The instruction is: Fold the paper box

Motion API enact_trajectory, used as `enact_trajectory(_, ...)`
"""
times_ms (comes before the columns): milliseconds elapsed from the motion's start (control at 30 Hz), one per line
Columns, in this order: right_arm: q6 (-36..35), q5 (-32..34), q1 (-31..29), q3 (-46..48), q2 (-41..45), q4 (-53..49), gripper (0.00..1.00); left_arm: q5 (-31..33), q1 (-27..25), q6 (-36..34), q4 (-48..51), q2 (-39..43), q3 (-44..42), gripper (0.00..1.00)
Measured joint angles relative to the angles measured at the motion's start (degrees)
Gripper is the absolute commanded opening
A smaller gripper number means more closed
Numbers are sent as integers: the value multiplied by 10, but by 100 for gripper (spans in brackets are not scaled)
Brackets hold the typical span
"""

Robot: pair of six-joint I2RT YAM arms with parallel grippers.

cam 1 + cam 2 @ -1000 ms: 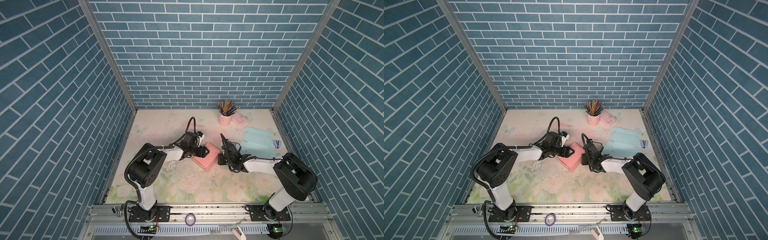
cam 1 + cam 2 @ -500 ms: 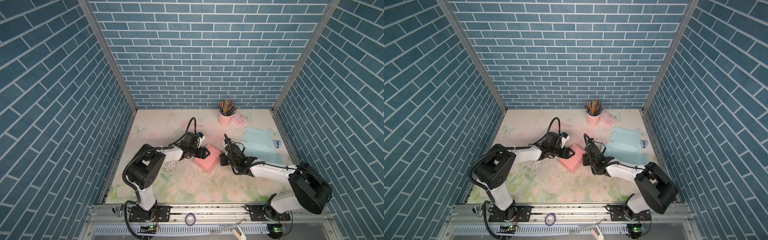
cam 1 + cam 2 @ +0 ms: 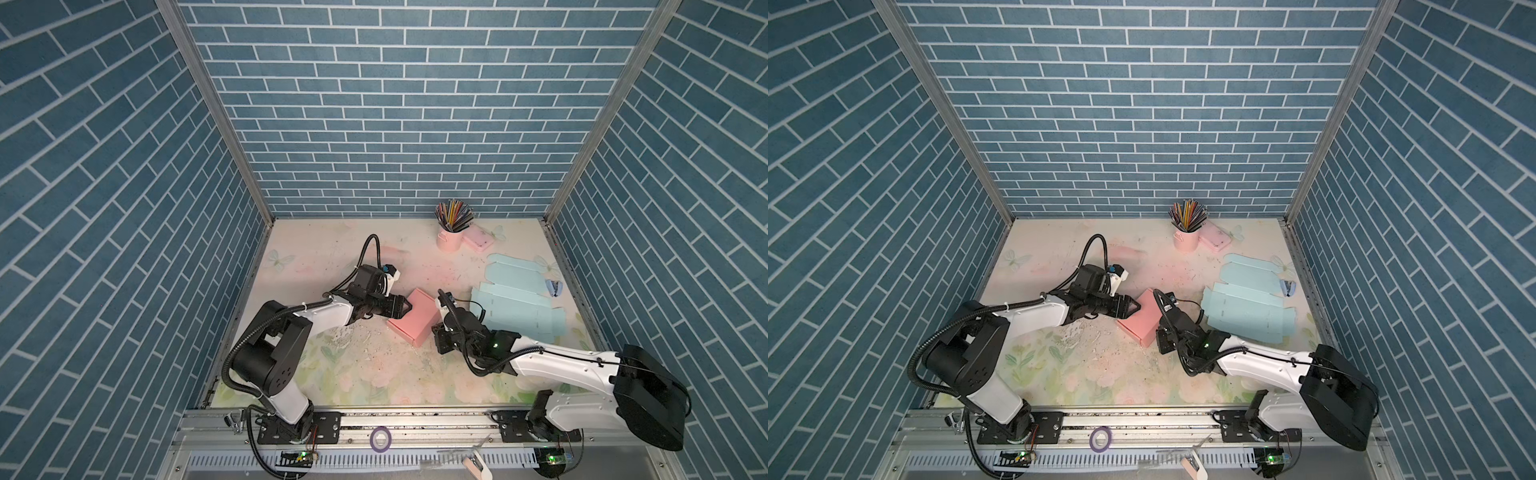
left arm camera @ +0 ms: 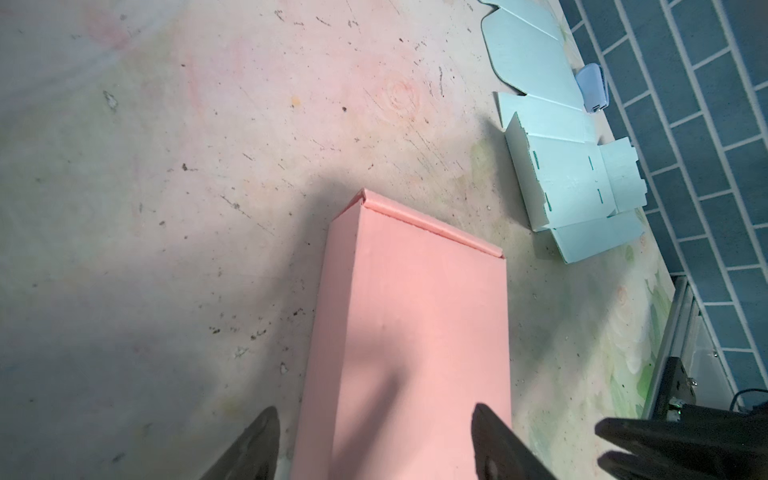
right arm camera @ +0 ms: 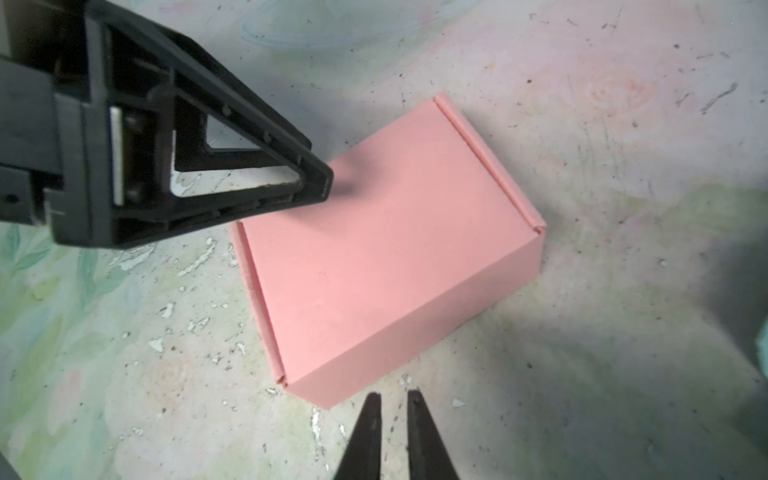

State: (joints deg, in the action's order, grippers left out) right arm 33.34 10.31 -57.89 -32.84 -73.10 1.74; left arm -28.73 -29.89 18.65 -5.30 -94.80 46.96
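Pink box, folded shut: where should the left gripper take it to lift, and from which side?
I'd grip the pink box across its narrower width, on the two smooth long walls, coming down from above. The lid lies flat and closed; the short ends carry raised ridges. The open left gripper looks lined up lengthwise.

Pink cup of coloured pencils (image 3: 449, 241) stands beside a flat pink case (image 3: 480, 240) at the floral desk's (image 3: 316, 253) far edge; a blue stapler (image 3: 553, 287) lies near the right wall (image 3: 665, 249).
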Motion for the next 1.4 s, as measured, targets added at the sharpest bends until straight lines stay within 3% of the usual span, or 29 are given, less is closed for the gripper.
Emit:
enact_trajectory(700,49,-14,-49,9,-116,63,14,-4,-33,27,-48,14,-78,73)
enact_trajectory(1400,53,-29,-50,-20,-145,32,14,80,-91,80,-108,48,-126,72)
